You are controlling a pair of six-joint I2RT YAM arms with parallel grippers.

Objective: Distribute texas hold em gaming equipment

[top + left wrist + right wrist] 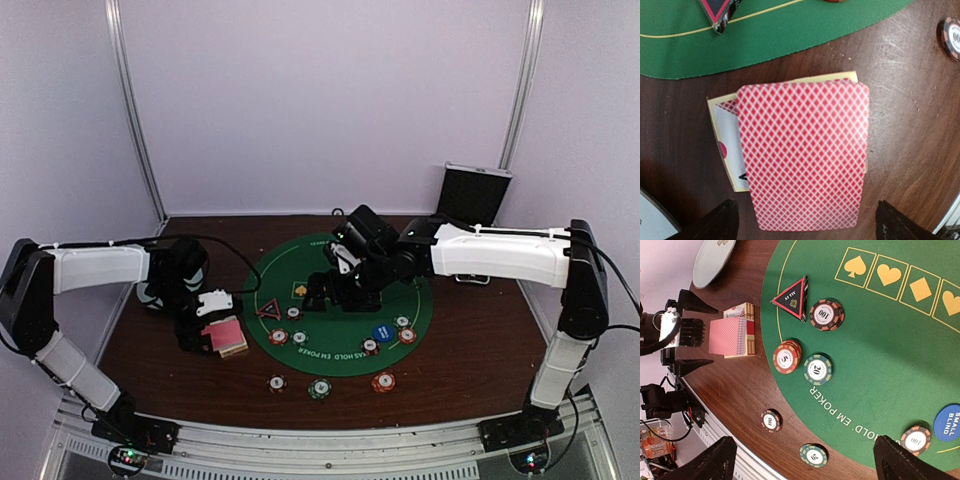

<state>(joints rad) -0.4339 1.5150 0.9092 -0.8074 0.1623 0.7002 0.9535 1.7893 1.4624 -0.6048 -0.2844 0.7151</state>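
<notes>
Left end effector [805, 210]: released, fingers [715, 222] spread wide either side of the pink-red-backed playing cards [805, 155], not touching them. The deck sits on bare counter [910, 125], just off the edge of the green mat [880, 340]. Its top card is skewed over a cream-edged one beneath.

Right end effector [805, 440]: released, empty, hovering over the mat.

On the mat, the black red-edged triangular marker [792, 297] is the closest item to the deck, just beside the 100 chip stack [826, 315]. The red 5 chip [786, 356] and green 20 chip [817, 369] sit side by side near the rim. The blue button [947, 422] has a chip just beside it.

Three loose chips [319, 388] lie on the counter off the mat's near side. The pale blue dish [712, 260] is beyond the deck, by the left arm. The metal case [475, 195] stands at the far right, well apart.
</notes>
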